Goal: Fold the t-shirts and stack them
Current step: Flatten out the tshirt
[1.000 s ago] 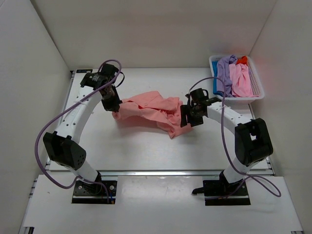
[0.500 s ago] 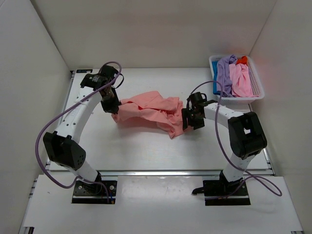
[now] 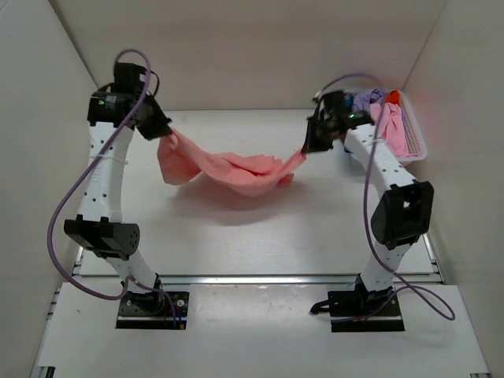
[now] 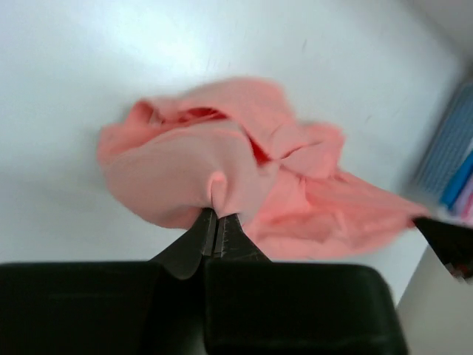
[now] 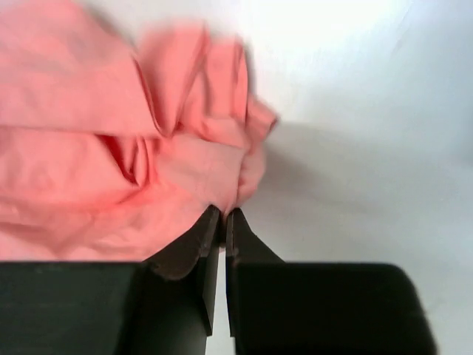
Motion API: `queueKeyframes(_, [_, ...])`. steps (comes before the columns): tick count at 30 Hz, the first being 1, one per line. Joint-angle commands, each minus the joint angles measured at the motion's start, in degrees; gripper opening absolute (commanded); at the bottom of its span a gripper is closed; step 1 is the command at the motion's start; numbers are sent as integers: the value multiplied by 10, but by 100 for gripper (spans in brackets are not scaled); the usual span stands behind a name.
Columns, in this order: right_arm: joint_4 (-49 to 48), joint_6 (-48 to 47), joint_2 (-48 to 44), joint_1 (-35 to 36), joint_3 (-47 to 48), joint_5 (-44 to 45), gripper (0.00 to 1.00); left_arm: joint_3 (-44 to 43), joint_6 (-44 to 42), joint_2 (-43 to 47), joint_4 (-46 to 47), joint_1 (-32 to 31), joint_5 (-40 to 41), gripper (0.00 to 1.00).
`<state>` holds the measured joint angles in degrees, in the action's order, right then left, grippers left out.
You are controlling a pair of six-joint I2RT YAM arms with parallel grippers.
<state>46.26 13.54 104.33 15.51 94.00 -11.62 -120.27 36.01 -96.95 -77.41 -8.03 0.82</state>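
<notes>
A salmon-pink t-shirt [image 3: 228, 168] hangs stretched between both arms above the table, sagging in the middle. My left gripper [image 3: 163, 134] is raised at the back left and shut on the shirt's left end; in the left wrist view its tips [image 4: 216, 216] pinch a fold of the pink cloth [image 4: 222, 155]. My right gripper [image 3: 308, 150] is raised at the back right, shut on the shirt's right end; the right wrist view has its tips [image 5: 222, 214] closed on bunched pink fabric [image 5: 111, 155]. Other t-shirts, lavender [image 3: 366, 102] and light pink [image 3: 391, 130], lie in the basket.
A white slotted basket [image 3: 416, 146] stands at the back right corner, partly behind my right arm, with an orange-red bit [image 3: 392, 96] at its far end. White walls close in the table on the left, back and right.
The right gripper has closed on the shirt's right end. Both arms have lifted up and outward towards the back, pulling the crumpled shirt off the table into a hanging span.
</notes>
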Motion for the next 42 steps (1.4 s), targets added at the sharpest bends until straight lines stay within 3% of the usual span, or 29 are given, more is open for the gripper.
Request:
queueKeyframes(1, [64, 17, -90, -58, 146, -26, 0, -112, 26, -6, 4, 27, -18, 0])
queueKeyframes(3, [63, 18, -106, -87, 191, -64, 1, -146, 32, -8, 37, 26, -14, 0])
queueKeyframes(9, [78, 1, -155, -130, 322, -68, 0, -162, 64, 41, 225, 53, -47, 0])
queueKeyframes(17, [-20, 5, -294, -151, 269, -93, 1, -160, 71, 127, 294, 52, -59, 0])
queueKeyframes(23, [-26, 11, -309, -189, 217, -153, 1, -94, 78, 162, 325, 39, -52, 0])
queueKeyframes(28, [-41, 4, -249, -109, 152, -98, 0, -44, 109, 112, 329, 39, -91, 0])
queueKeyframes(34, [-108, -17, -166, -65, 139, -26, 0, -108, 44, -24, 295, 6, -49, 0])
queueKeyframes(39, [-87, -83, -61, -58, 329, 17, 0, -205, -23, -78, 317, 36, -16, 0])
queueKeyframes(42, [-71, -74, -27, -76, 439, 0, 0, -222, -38, -58, 342, 55, -28, 0])
